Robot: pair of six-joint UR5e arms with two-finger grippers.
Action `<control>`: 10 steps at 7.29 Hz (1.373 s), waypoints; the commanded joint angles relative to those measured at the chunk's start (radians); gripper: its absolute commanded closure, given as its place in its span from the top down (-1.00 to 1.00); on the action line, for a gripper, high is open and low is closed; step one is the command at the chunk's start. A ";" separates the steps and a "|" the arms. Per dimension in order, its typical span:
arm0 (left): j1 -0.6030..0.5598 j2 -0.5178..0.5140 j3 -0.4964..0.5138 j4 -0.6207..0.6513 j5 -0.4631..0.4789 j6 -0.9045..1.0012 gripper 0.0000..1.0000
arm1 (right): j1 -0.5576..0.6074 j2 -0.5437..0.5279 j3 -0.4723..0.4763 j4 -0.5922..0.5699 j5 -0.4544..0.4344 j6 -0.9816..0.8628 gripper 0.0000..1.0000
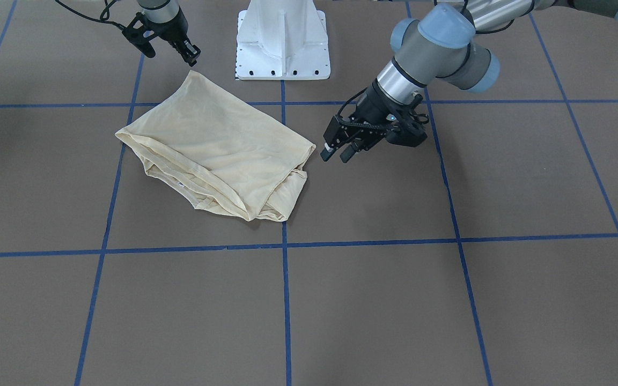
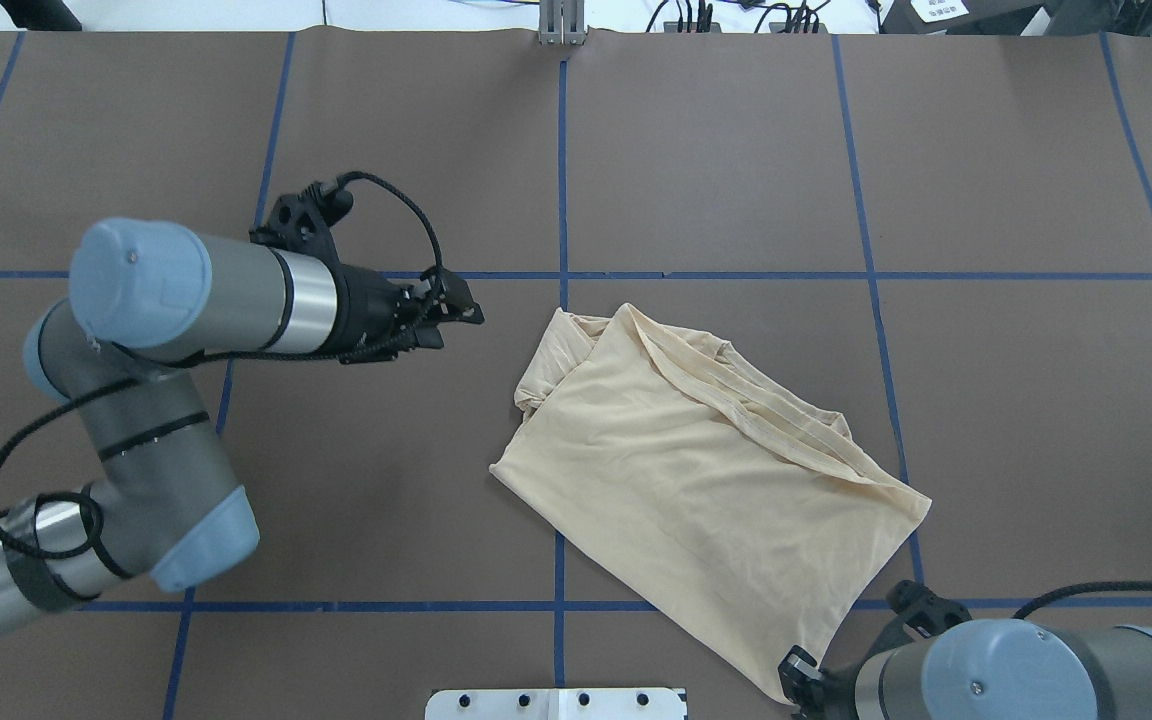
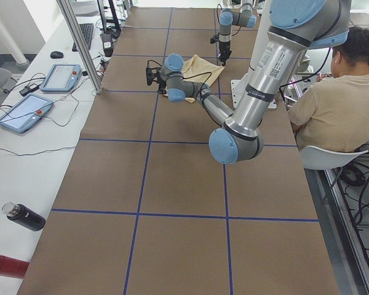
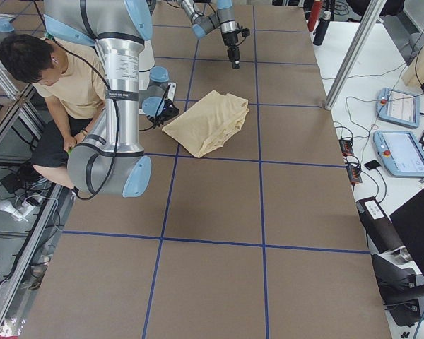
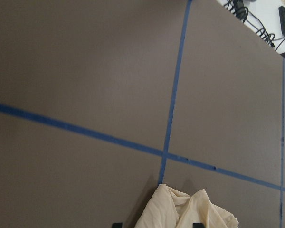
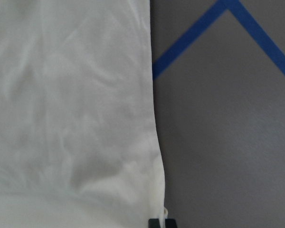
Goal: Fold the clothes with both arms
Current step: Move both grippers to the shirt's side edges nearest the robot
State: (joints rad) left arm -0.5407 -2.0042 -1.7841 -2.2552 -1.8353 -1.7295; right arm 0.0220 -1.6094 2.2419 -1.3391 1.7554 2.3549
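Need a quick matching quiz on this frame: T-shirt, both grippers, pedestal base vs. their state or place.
Things:
1. T-shirt
2. left gripper
3. right gripper
4. pedestal base

States or places:
A. shut, by the shirt corner nearest the base
B. white, fixed at the robot's edge of the table
C. open, beside the shirt, apart from it
D. cream-yellow, folded over, lying on the table

Pairs: 1-D, 2-C, 3-A, 4-B
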 commanded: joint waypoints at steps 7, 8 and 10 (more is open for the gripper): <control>0.231 -0.034 -0.003 0.256 0.186 -0.070 0.07 | 0.423 0.230 -0.174 0.001 0.021 -0.132 1.00; 0.229 -0.039 0.017 0.252 0.191 -0.058 0.07 | 0.426 0.230 -0.174 0.001 0.021 -0.140 1.00; 0.231 -0.054 0.064 0.247 0.188 -0.058 0.07 | 0.441 0.230 -0.176 0.000 0.024 -0.149 1.00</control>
State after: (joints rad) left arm -0.3103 -2.0497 -1.7544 -2.0039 -1.6472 -1.7889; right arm 0.4536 -1.3802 2.0687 -1.3386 1.7770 2.2116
